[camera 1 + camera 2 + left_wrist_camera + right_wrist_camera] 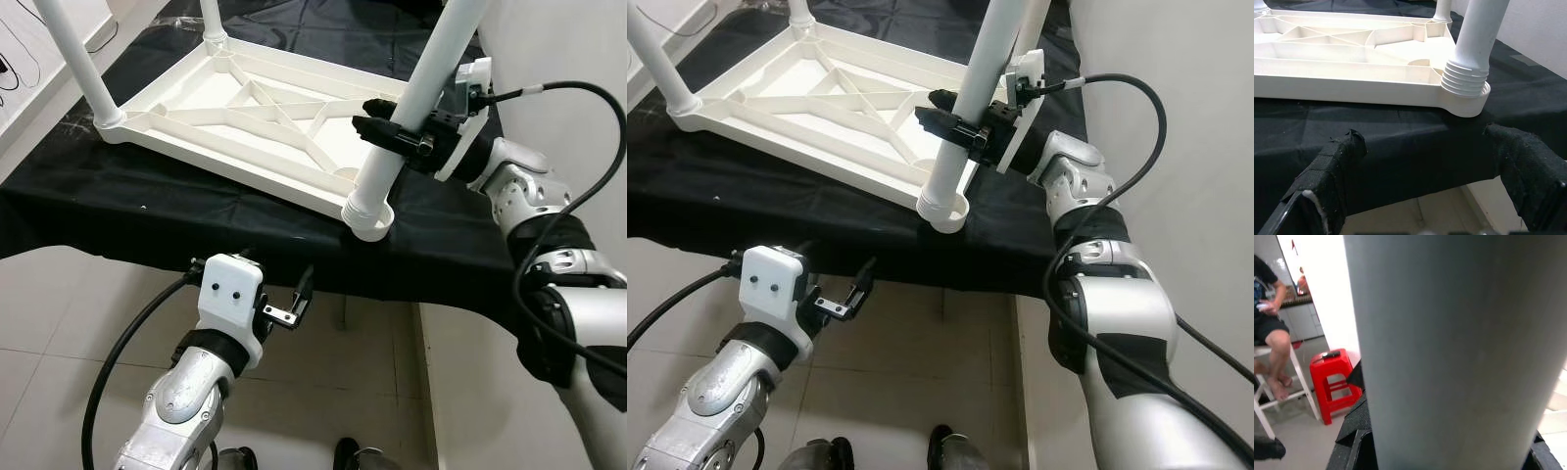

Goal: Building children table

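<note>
R hand [392, 125] clamped on leg [411, 108]; L hand [289, 299] fingers apart, idle in front of bench [147, 211]. Keep leg upright w/ socket [370, 217], twist steadily.

Lighting: even, bright indoor light in my head views; white table frame [245, 108] near overexposed, soft shadow under it on the black cloth [118, 206]. My right wrist view: leg [1449, 347] blurred, too close; background at 9 o'clock sharper. My left wrist view: fingers [1327, 181] soft-focused.
</note>
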Controlling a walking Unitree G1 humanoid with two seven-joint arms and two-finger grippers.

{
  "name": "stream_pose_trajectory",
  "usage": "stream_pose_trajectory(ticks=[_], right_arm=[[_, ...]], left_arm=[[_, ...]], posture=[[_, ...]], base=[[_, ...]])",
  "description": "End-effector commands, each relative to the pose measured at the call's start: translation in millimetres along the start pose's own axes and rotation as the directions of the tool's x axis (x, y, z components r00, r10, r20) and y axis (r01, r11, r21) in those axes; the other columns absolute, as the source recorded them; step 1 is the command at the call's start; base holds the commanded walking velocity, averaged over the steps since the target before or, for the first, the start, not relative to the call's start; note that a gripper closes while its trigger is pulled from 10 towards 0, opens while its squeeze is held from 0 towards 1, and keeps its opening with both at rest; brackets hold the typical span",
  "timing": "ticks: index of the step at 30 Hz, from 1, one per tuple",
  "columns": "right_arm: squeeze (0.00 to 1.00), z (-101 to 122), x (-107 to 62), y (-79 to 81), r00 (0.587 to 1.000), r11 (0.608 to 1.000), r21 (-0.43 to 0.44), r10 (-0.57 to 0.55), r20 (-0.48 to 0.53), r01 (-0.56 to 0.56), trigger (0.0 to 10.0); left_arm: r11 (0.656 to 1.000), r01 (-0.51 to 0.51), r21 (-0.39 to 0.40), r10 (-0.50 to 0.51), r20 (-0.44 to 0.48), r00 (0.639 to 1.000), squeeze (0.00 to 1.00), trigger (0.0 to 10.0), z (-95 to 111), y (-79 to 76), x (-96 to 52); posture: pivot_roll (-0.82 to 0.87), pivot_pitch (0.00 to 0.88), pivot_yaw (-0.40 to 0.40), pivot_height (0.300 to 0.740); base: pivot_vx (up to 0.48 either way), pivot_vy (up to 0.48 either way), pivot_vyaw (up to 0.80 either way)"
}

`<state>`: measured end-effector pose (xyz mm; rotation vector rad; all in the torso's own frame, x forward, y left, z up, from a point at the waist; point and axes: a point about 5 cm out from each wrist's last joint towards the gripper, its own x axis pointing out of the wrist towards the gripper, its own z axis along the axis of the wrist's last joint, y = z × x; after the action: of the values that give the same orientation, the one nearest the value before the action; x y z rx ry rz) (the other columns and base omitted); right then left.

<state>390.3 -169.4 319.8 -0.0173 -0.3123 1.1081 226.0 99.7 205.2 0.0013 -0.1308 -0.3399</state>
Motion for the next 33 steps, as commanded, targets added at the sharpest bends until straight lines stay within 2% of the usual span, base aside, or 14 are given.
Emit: stream_pose_trajectory(ticks=[1,5,8,16,20,29,33], right_arm=[[0.0,-7.5,-1.4,1.4,0.998,1.0,-0.003,0.023,-0.05,-0.023,10.0],[0.0,-7.8,-1.8,1.2,0.997,0.999,-0.034,0.025,-0.08,-0.028,10.0],[0.0,-6.2,-2.3,-1.9,0.994,0.997,-0.082,-0.019,-0.11,0.01,10.0],[0.0,-3.2,-5.5,-4.6,0.991,0.995,-0.094,-0.033,-0.127,0.021,10.0],[0.0,-4.0,-9.6,-2.4,0.991,0.997,-0.07,0.029,-0.129,-0.038,10.0],[0.0,-9.7,-10.1,0.3,0.988,0.996,-0.053,0.065,-0.143,-0.074,10.0],[0.0,-16.6,-5.0,6.7,0.981,0.989,0.009,0.145,-0.126,-0.145,10.0]], left_arm=[[1.0,0.002,-0.003,-0.002,-0.015,1.0,0.0,10.0,-1.3,0.6,-2.4],[1.0,0.001,-0.003,-0.001,-0.018,1.0,0.0,10.0,-1.5,0.5,-2.7],[1.0,0.001,-0.003,-0.002,-0.019,1.0,0.0,10.0,-1.6,0.3,-2.6],[1.0,-0.002,-0.004,0.002,-0.019,1.0,0.0,10.0,-1.6,0.5,-2.3],[1.0,-0.001,-0.007,0.001,-0.021,1.0,0.0,10.0,-2.1,-0.2,-2.4],[1.0,0.003,-0.007,-0.003,-0.021,1.0,0.0,10.0,-2.0,-1.3,-2.2],[1.0,0.001,-0.01,-0.001,-0.022,1.0,0.0,10.0,-1.9,-1.3,-2.9]], posture=[[0.09,0.303,-0.062,0.74],[0.09,0.301,-0.064,0.74],[0.09,0.303,-0.064,0.74],[0.08,0.304,-0.062,0.74],[0.08,0.305,-0.061,0.74],[0.08,0.305,-0.058,0.74],[0.08,0.303,-0.061,0.74]], base=[[0.0,0.0,0.0],[0.0,0.0,0.0],[0.0,0.0,0.0],[0.0,0.0,0.0],[0.0,0.0,0.0],[0.0,0.0,0.0],[0.0,0.0,0.0]])
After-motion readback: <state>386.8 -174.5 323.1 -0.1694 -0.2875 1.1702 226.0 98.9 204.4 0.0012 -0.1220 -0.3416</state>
